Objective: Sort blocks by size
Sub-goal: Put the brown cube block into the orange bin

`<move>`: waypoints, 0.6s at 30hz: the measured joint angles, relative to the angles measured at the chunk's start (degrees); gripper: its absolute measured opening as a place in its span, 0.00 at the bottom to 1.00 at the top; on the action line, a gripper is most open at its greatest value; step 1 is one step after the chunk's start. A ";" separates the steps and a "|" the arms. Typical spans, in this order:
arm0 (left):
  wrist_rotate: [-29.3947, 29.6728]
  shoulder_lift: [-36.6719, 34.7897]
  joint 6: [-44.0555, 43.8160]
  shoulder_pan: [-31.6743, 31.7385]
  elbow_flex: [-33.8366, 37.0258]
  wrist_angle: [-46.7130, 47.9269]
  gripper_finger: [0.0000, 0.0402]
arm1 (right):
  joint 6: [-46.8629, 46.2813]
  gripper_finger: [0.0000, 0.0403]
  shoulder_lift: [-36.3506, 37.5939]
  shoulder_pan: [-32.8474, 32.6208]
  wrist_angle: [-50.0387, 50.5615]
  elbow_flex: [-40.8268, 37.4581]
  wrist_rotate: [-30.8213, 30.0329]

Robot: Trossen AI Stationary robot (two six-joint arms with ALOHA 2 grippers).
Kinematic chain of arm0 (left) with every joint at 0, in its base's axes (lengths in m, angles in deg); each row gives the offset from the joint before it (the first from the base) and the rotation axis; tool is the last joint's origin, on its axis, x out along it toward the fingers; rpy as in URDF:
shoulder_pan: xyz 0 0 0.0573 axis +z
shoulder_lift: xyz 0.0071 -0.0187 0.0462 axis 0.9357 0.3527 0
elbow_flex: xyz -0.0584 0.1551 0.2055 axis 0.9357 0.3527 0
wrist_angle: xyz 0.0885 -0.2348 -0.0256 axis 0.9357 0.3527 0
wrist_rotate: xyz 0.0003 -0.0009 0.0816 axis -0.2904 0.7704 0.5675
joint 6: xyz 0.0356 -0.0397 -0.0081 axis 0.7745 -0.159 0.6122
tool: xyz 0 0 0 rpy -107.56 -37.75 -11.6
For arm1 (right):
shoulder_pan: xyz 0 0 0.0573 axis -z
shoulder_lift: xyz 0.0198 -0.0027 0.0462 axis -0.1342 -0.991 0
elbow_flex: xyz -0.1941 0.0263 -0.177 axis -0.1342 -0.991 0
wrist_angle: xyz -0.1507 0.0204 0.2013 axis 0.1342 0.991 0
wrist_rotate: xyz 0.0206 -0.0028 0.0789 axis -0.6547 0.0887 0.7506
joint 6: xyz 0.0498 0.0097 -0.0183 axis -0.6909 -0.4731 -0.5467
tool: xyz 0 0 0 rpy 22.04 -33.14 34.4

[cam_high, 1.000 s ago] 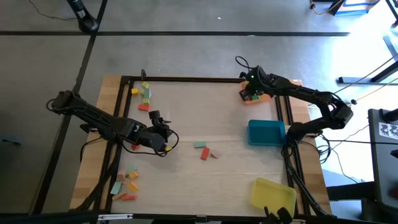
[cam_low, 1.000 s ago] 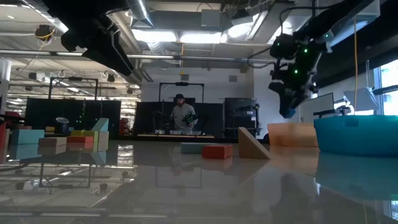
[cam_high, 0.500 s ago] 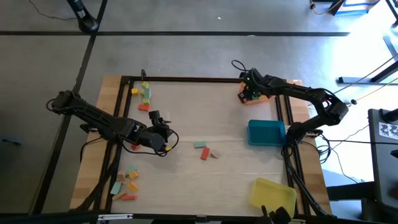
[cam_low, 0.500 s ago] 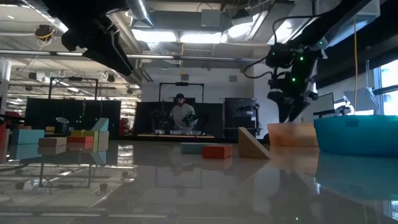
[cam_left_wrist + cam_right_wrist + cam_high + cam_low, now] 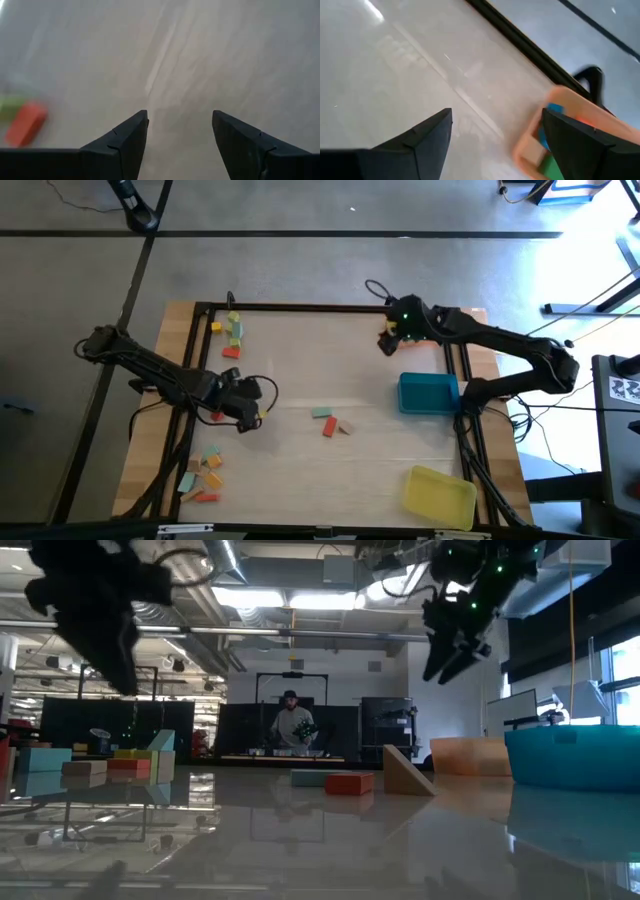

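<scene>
My left gripper [image 5: 246, 418] hovers open and empty over bare table left of centre; its wrist view [image 5: 180, 120] shows a red block [image 5: 27, 130] and a green one [image 5: 10, 106] off to one side. My right gripper [image 5: 388, 340] is open and empty at the far right, just left of the orange tray [image 5: 570, 131], which holds blue, green and red blocks. A teal block [image 5: 322, 412], a red block [image 5: 329, 427] and a tan wedge [image 5: 344, 428] are at the table's centre. More blocks lie at the far left [image 5: 233, 332] and near left [image 5: 205, 475].
A blue tray [image 5: 428, 393] stands at the right edge and a yellow tray [image 5: 440, 492] at the near right corner. A dark frame [image 5: 300, 307] runs round the table. A person [image 5: 291, 728] stands far behind the table in the room.
My right gripper has gone up and toward the table's left edge, from over the orange tray to the table beside it. My left gripper has drawn back a little toward the table's left and near edges.
</scene>
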 joint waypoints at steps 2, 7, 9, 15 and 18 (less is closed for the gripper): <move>-0.12 0.00 -5.41 0.31 0.00 4.28 0.52 | 0.00 0.75 -0.02 -2.05 -2.41 -0.62 0.00; -0.25 -0.02 -16.51 0.62 0.00 13.03 0.52 | 0.05 0.75 -0.06 -5.65 -8.09 -3.64 -0.02; -0.34 -0.02 -20.06 1.42 0.00 14.76 0.52 | 0.18 0.75 -0.06 -5.89 -9.52 -4.73 0.00; -4.17 -0.02 -21.46 4.21 1.13 15.04 0.52 | 0.22 0.75 -0.09 -5.70 -12.51 -8.34 -0.11; -7.38 -0.02 -21.18 4.63 1.67 15.39 0.52 | 0.22 0.75 -0.09 -5.70 -12.59 -9.65 -0.09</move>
